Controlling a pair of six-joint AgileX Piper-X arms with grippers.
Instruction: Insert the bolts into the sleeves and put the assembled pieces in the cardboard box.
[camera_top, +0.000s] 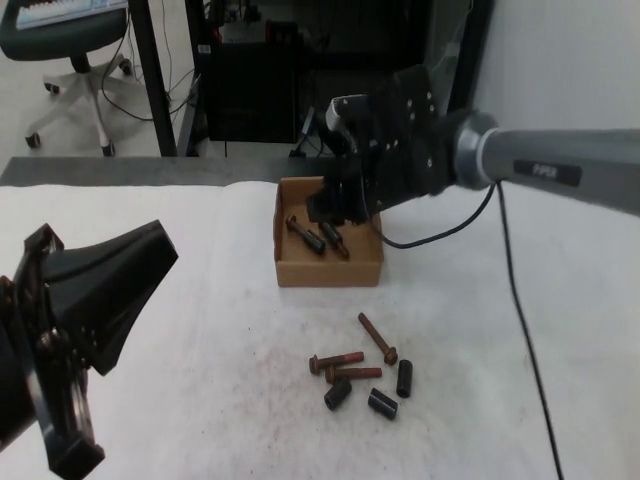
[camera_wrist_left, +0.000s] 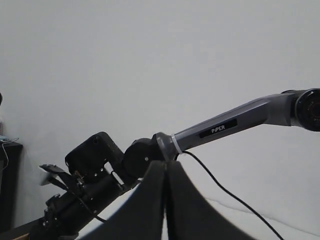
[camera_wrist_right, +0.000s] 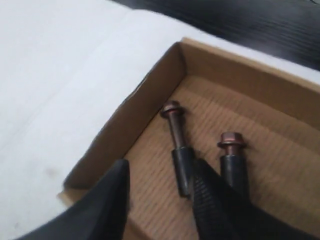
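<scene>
Nearest, the left hand (camera_wrist_left: 165, 169) sits pinched together on nothing. On the table (camera_top: 200, 330), loose bolts (camera_top: 378, 338) and sleeves (camera_top: 404, 378) lie crowded; a grab may send neighbours rolling. Farther, the right hand (camera_wrist_right: 160, 175), spread and empty, hangs over the cardboard box (camera_top: 330, 272) holding two assembled pieces (camera_wrist_right: 180, 150), and could snag its wall

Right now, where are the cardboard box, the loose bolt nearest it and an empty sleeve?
cardboard box (camera_top: 328, 273), high view, near wall
loose bolt (camera_top: 376, 337), high view, mid-shank
empty sleeve (camera_top: 404, 378), high view, its side
</scene>
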